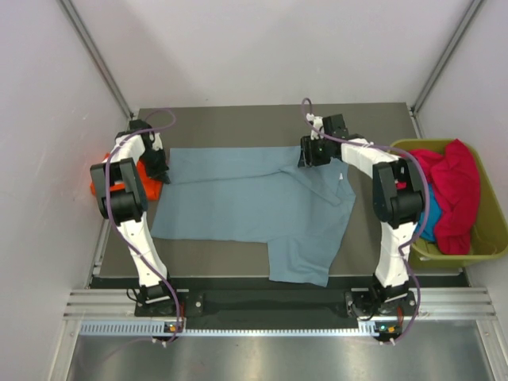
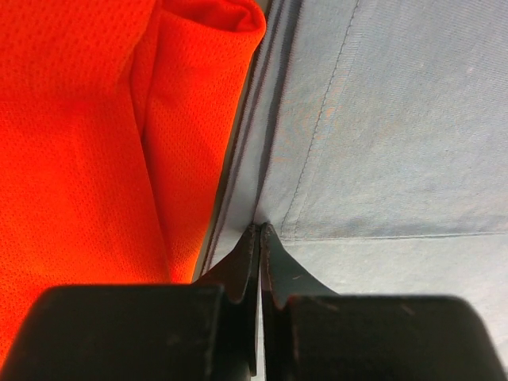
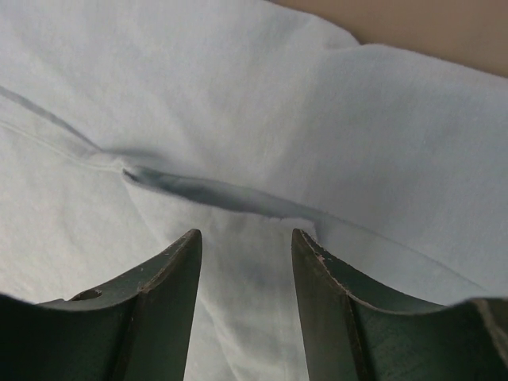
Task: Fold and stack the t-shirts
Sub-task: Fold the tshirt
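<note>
left wrist: left end effector (image 2: 259, 230) pressed together at grey-blue t-shirt (image 2: 381, 119) edge, beside orange-red t-shirt (image 2: 79, 143); right end effector (image 3: 244, 234) spread.

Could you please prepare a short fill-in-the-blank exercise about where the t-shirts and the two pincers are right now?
The grey-blue t-shirt lies spread on the ____. The crimson-pink t-shirt sits in the olive-green ____. The left pincer, next to the orange-red t-shirt, has its jaws ____. The right pincer, above the grey-blue t-shirt, has its jaws ____.
Missing words: table; bin; shut; open.
</note>
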